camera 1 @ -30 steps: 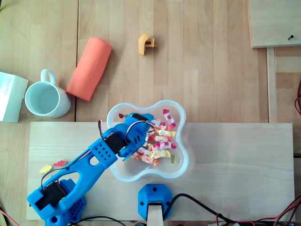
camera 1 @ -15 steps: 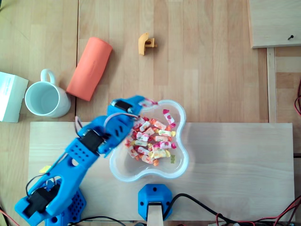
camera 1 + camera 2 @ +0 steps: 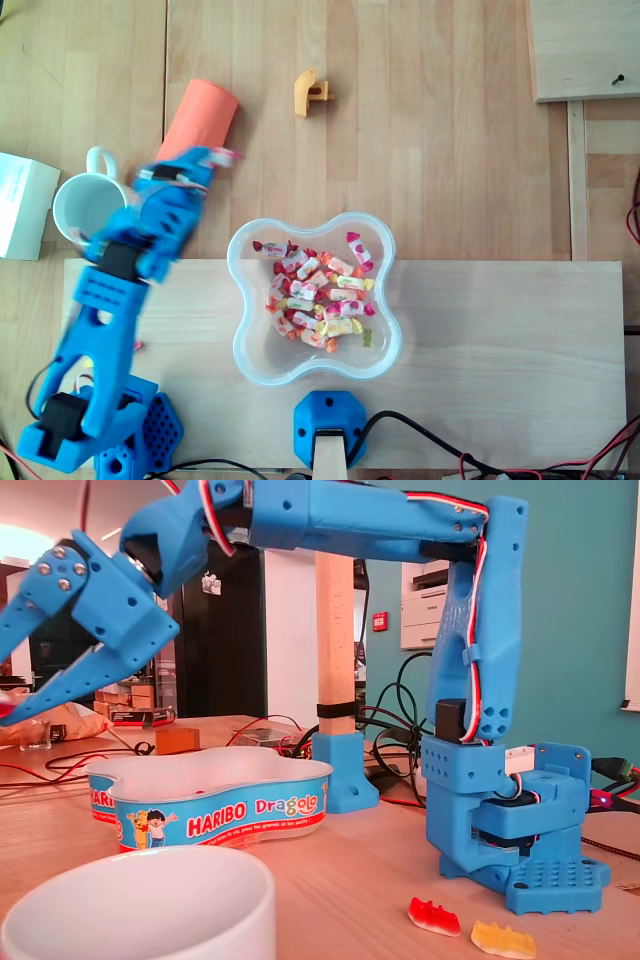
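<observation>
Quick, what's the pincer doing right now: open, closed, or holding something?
The pincer: closed, holding a wrapped candy at its tip.

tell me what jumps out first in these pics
The bright blue arm dominates, its hand pinching a pink sweet over one end of the orange roll, beside the white mug. Right of it in the overhead view sits a clear wavy bowl holding colourful wrapped sweets.

The hand (image 3: 213, 158) has lifted out of the bowl (image 3: 243, 352) with a sweet (image 3: 228, 155). It has swung left, next to the mug (image 3: 78, 205).
</observation>
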`<state>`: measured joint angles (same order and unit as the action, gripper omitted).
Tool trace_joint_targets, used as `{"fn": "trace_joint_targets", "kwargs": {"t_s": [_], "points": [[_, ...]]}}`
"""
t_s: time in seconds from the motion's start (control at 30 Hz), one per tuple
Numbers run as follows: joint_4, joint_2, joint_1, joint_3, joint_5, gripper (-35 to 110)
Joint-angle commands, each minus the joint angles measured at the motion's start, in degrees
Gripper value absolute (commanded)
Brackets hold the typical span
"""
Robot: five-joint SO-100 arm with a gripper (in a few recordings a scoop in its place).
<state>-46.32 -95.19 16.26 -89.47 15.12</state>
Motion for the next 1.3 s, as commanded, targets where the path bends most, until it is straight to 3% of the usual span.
{"fn": "trace_joint_targets", "kwargs": {"t_s": [0.0, 0.33, 0.9, 1.27], "points": [[-0.4, -3.8, -5.4, 1.6, 0.5, -3], [-12.2, -3.8, -19.0, 1.6, 0.5, -3], [-31.0, -7.7, -26.4, 1.6, 1.5, -3], [-31.9, -6.6, -32.0, 1.6, 0.8, -3]]}}
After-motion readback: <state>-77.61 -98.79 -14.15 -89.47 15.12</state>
